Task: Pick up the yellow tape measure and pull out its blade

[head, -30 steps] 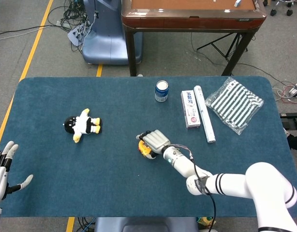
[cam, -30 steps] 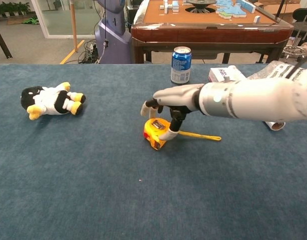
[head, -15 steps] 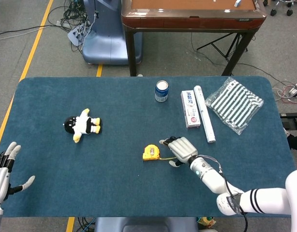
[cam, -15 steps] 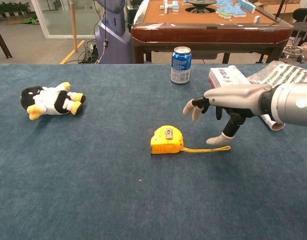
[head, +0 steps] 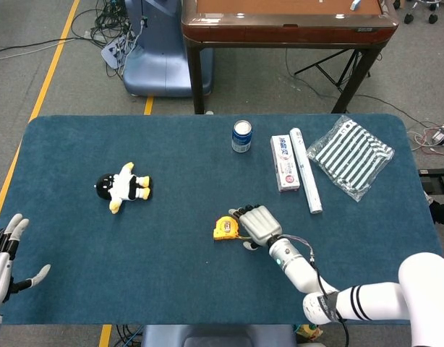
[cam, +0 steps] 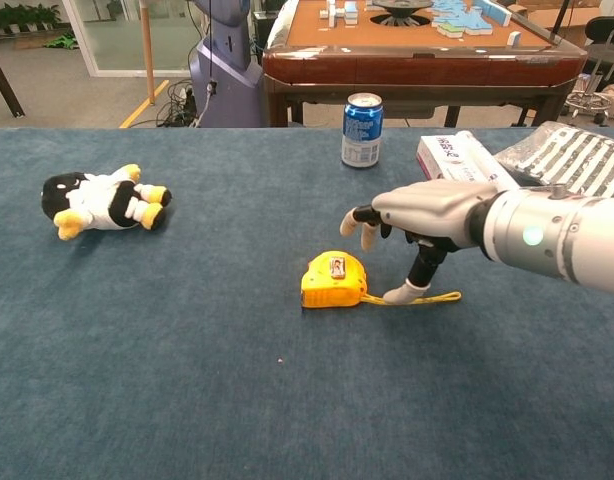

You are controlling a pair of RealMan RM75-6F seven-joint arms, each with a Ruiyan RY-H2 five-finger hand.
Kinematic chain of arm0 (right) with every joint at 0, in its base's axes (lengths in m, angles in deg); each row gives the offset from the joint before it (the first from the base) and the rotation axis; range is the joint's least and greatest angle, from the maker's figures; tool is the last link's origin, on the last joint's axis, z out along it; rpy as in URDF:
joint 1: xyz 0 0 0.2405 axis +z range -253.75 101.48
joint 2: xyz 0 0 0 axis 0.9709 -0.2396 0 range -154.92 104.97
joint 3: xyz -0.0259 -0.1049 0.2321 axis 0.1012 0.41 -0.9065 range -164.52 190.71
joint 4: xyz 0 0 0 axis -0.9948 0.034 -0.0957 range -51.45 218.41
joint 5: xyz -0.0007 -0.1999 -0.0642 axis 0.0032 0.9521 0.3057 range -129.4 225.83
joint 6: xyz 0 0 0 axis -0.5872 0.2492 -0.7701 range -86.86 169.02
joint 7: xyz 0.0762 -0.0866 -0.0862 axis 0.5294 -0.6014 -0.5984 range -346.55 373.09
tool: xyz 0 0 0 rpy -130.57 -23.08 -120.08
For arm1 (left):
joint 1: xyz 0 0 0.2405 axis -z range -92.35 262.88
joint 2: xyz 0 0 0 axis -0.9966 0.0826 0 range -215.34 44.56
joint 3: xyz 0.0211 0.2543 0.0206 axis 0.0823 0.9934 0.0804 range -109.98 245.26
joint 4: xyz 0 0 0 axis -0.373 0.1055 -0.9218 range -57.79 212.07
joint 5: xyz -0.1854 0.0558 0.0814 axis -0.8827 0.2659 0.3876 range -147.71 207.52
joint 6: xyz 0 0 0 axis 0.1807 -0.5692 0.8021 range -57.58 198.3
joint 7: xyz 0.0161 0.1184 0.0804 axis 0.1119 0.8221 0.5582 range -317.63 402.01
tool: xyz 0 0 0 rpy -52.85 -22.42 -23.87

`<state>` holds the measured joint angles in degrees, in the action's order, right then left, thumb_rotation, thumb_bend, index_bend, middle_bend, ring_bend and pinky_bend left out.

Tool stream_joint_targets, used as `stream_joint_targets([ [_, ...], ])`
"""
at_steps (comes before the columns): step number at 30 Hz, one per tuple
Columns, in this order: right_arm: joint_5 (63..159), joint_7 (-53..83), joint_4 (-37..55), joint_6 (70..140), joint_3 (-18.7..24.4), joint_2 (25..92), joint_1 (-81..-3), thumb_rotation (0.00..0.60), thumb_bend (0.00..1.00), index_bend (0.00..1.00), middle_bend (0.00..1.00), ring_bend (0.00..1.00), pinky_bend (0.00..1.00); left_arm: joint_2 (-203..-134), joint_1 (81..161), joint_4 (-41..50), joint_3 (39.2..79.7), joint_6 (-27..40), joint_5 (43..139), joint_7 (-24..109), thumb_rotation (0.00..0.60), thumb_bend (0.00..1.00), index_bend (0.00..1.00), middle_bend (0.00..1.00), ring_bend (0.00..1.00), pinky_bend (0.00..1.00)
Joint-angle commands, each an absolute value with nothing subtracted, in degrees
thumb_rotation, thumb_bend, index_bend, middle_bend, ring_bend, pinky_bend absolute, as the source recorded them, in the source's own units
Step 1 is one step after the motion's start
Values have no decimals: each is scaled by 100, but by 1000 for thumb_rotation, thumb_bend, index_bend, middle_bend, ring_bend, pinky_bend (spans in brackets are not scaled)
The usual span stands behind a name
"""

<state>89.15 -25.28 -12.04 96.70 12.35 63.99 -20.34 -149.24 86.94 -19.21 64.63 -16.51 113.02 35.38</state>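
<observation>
The yellow tape measure (head: 223, 228) (cam: 333, 280) lies flat on the blue table, its yellow wrist strap stretched out to the right along the cloth. My right hand (head: 257, 225) (cam: 419, 214) hovers just right of the case with fingers spread, holding nothing. Its thumb tip (cam: 399, 294) points down and touches the strap near the case. My left hand (head: 5, 259) is open at the table's near left edge, far from the tape measure, and shows only in the head view.
A penguin plush (head: 123, 187) (cam: 102, 200) lies at the left. At the back stand a blue can (head: 241, 136) (cam: 362, 130), a white box (head: 284, 163) (cam: 455, 150), a white tube (head: 306, 181) and a striped bag (head: 352, 155) (cam: 577, 160).
My right hand let go of the tape measure, drew off to the right, then came back left close to the case. The tape measure now lies flat, slightly further right.
</observation>
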Motion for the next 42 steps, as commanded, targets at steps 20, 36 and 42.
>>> stream_joint_targets([
  [20,8545,-2932,-540,9526,1032,7057,-1812,600,307,168,280,237,291,-14871,8644,-1824,6469,-1665,11326,3312,600,189,0,0,0,0],
  [36,8560,-3022,-332,9506,957,7250,-1781,600,333,202,294,255,291,-14892,8649,-1758,6459,-1633,11312,3239,600,189,0,0,0,0],
  [42,8581,-3041,-265,9527,929,7313,-1787,600,355,218,298,257,291,-14880,8630,-1743,6448,-1662,11306,3187,600,188,0,0,0,0],
])
